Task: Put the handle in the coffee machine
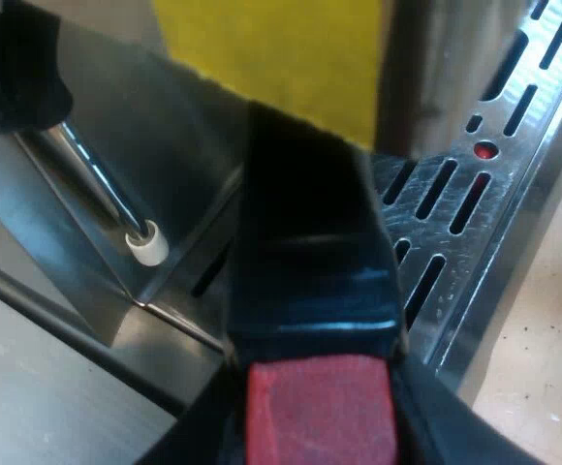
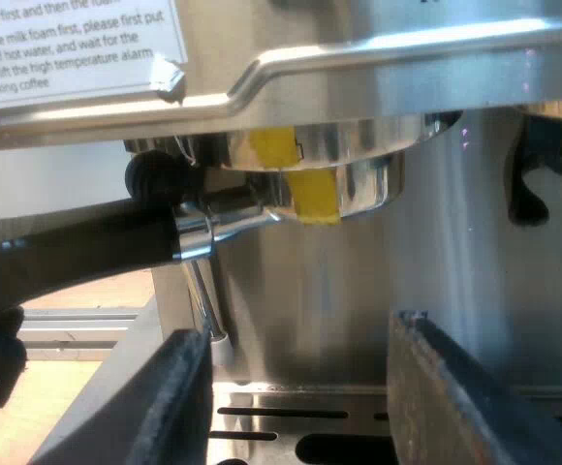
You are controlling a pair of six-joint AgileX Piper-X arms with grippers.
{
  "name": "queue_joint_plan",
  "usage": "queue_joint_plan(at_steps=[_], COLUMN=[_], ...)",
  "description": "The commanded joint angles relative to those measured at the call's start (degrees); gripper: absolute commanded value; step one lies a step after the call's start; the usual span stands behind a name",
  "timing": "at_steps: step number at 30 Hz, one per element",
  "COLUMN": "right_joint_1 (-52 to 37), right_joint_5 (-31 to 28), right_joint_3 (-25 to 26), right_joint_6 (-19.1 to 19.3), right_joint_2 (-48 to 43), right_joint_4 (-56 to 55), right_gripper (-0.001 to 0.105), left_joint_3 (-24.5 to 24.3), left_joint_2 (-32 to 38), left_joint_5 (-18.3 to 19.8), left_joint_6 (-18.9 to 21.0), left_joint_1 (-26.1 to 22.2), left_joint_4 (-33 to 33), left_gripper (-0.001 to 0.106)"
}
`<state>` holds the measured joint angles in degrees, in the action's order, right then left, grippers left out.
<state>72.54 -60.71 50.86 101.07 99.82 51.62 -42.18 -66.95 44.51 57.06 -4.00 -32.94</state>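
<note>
The metal holder (image 2: 312, 165) sits up under the machine's brew head, with a yellow strip (image 2: 312, 199) on its front. Its dark handle (image 2: 78, 247) sticks out sideways from there. In the left wrist view that handle (image 1: 310, 252) runs away from me toward a yellow patch (image 1: 271, 48), and its red end (image 1: 320, 412) lies between my black fingers. My left gripper (image 1: 320, 431) is shut on the handle near the red end. My right gripper (image 2: 300, 387) hangs open over the drip tray (image 2: 281, 415), below the holder and apart from it, holding nothing.
The steam wand (image 1: 107, 189) with a white tip (image 1: 148, 244) hangs beside the handle, close to the machine's steel wall. The slotted drip tray (image 1: 475, 194) carries a small red dot (image 1: 485, 150). A printed instruction label (image 2: 68, 44) is stuck above the brew head.
</note>
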Motion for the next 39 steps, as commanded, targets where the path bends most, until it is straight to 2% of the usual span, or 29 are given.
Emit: queue_joint_plan(at_steps=[1, 6, 11, 24, 27, 29, 31, 34, 39], right_joint_1=[-0.25, -0.25, -0.25, -0.42, -1.64, -3.18, -4.74, -7.23, -11.17], right_joint_5=[0.54, 0.54, 0.23, -1.26, 1.71, 7.18, 10.27, 10.41, 13.18], right_joint_3=[0.37, 0.37, 0.37, 0.37, 0.37, 0.37, 0.37, 0.37, 0.37], right_joint_6=[0.76, 0.76, 0.76, 0.76, 0.76, 0.76, 0.76, 0.76, 0.76], right_joint_2=[-0.1, -0.1, -0.1, 0.03, 0.08, 0.08, 0.08, 0.08, 0.16], right_joint_4=[0.4, 0.4, -0.07, -6.61, -8.29, -8.28, -8.28, -10.02, -10.34], right_gripper=[0.044, 0.044, 0.044, 0.044, 0.044, 0.044, 0.044, 0.044, 0.044], left_joint_3=[-1.9, -2.5, -2.5, -2.5, -2.5, -2.5, -2.5, -2.5, -2.5], left_joint_2=[0.74, 0.74, 2.63, 4.85, 4.85, 4.85, 4.85, 4.85, 4.85], left_joint_5=[3.87, 6.91, 7.27, 7.27, 7.27, 7.97, 9.67, 11.82, 11.96], left_joint_6=[1.03, 0.93, -0.75, -0.58, 1.6, 3.97, 5.45, 6.92, 7.05], left_joint_1=[0.03, 0.03, 0.03, 0.03, 0.03, 0.03, 0.03, 0.03, 0.03], left_joint_4=[1.75, -2.24, -3.36, -1.77, 1.64, 3.05, 3.07, 3.07, 2.73], left_gripper=[0.0, 0.0, 0.0, 0.0, 0.0, 0.0, 0.0, 0.0, 0.0])
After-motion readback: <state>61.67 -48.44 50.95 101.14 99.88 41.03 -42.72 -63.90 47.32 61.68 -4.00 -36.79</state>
